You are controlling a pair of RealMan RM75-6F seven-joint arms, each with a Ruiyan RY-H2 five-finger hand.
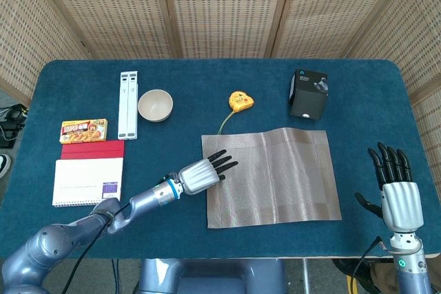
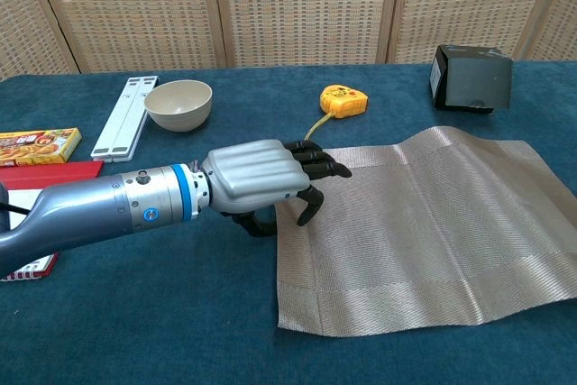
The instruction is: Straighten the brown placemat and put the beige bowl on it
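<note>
**A:** The left hand [image 2: 261,182] is seen partly closed, fingers over the left edge of the brown placemat [image 1: 275,177]. Nothing is gripped, though the thumb is curled down toward the cloth at the mat's edge in the chest view. Actual contact can be called from these shots tbh.

**B:** And the right hand [image 1: 400,194]?

**A:** Held upright at about 4 o'clock off the mat, fingers spread, nothing held. It's only caught by the head view.

**B:** How's the mat laid out?

**A:** It's spread across the blue table [image 1: 207,80] right of center, slightly skewed, with ripples visible along the far edge in the chest view. Nothing is sitting on it.

**B:** Where's the bowl?

**A:** The beige bowl [image 1: 155,105] is parked upright at roughly 10 o'clock from the mat, well apart from it, just beside the white hinged strip [image 1: 128,105]. The inside looks bare in both views.

**B:** Other stuff?

**A:** A yellow tape measure [image 1: 240,100] is found at 12 o'clock-ish of the mat's left half, its tape trailing down to the mat's far edge. A black box [image 1: 307,93] is stood near the mat's far right corner. Over at 9 o'clock, a curry box [image 1: 83,131], a red folder [image 1: 92,150] and a white notebook [image 1: 87,182] are lined up near the table's left edge.
</note>
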